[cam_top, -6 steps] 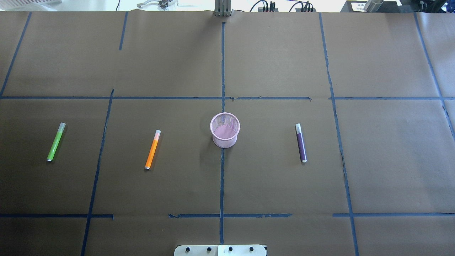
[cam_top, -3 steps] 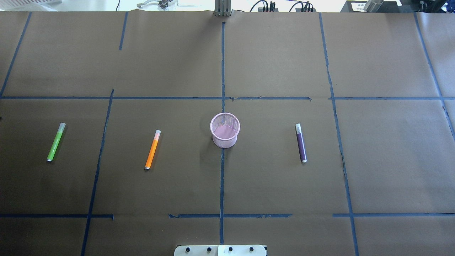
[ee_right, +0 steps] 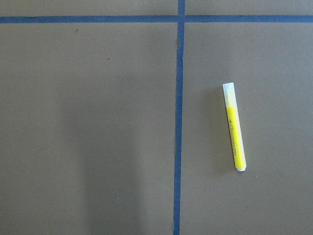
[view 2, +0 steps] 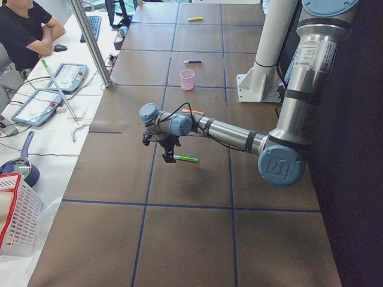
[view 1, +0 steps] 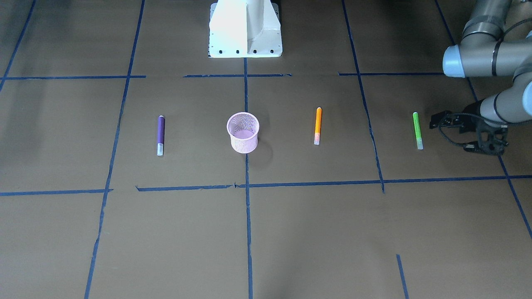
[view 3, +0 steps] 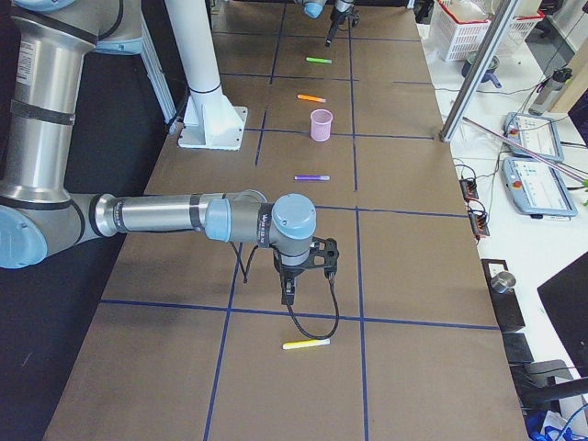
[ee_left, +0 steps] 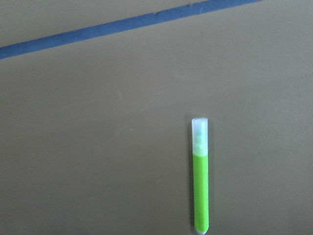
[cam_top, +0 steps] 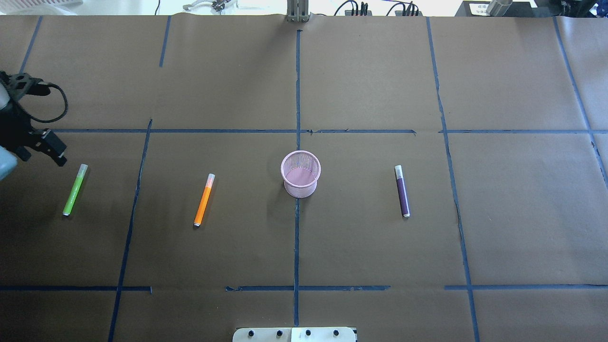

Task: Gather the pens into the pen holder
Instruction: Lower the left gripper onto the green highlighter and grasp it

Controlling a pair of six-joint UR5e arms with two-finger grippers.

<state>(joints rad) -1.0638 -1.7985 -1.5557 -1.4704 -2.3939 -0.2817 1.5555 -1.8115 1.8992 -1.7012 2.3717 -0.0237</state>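
Note:
The pink mesh pen holder (cam_top: 300, 174) stands upright at the table's middle and looks empty. The green pen (cam_top: 75, 190) lies at the left, the orange pen (cam_top: 204, 199) between it and the holder, the purple pen (cam_top: 402, 191) to the holder's right. My left gripper (cam_top: 59, 159) hovers just beyond the green pen's cap end, fingers open and empty. The left wrist view shows the green pen (ee_left: 201, 181) below it. My right gripper (view 3: 288, 296) shows only in the exterior right view, far from the holder; I cannot tell if it is open.
A yellow pen (ee_right: 234, 127) lies on the brown paper near my right gripper, also in the exterior right view (view 3: 306, 344). The robot's white base (view 1: 245, 29) stands behind the holder. Blue tape lines cross the table. An operator sits at a side desk (view 2: 24, 30).
My left arm has come into the overhead view from the left edge and now hangs near the green pen's cap. The pens and the holder have not moved.

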